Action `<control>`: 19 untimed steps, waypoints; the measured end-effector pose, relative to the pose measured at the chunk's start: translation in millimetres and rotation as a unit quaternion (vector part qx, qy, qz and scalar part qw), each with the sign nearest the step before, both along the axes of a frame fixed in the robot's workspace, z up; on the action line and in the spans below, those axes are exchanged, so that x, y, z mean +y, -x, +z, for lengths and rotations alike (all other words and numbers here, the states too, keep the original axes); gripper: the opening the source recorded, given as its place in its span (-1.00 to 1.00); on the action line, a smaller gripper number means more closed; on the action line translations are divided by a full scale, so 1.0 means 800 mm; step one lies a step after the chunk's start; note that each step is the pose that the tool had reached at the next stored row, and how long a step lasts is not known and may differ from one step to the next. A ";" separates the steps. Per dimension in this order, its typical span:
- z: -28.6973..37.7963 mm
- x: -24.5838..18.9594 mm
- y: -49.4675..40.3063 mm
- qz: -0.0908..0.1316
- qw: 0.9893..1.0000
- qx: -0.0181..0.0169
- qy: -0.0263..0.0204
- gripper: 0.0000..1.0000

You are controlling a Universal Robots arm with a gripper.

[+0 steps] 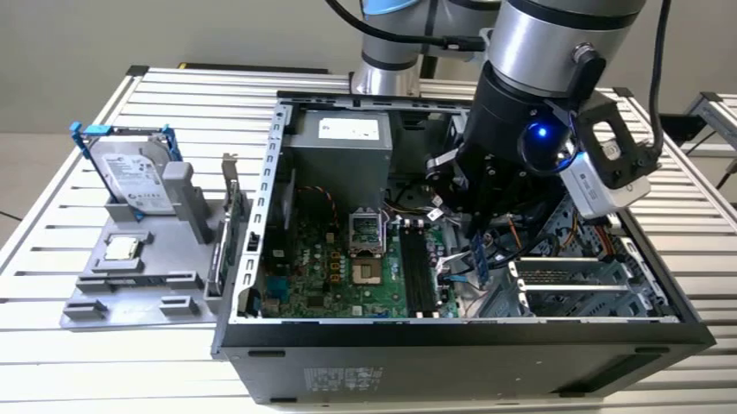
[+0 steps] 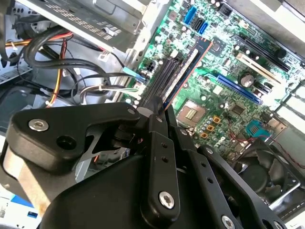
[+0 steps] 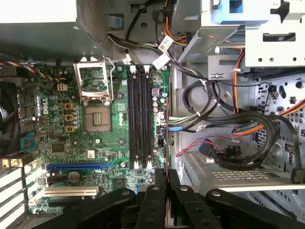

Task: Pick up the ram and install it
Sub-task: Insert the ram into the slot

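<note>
Hand [image 3: 164,183] gripping ram [image 3: 165,210] edgewise

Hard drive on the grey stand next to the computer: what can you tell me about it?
The hard drive is a flat, silver, metal-looking box with a pale label on its face and blue brackets along two sides. It stands on edge, leaning back a little, in a grey stand on the slatted table, to the exterior view's left of the open case. Nothing else appears to touch it.
</note>
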State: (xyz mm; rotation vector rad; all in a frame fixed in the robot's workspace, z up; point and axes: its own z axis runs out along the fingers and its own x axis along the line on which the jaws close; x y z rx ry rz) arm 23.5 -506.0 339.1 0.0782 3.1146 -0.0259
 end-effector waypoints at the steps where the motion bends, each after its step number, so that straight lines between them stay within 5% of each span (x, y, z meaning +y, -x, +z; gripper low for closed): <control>1: -0.0006 0.0002 0.001 0.000 1.000 0.000 0.000 -1.00; 19: -0.0160 0.0053 0.013 0.000 1.000 0.000 0.000 -1.00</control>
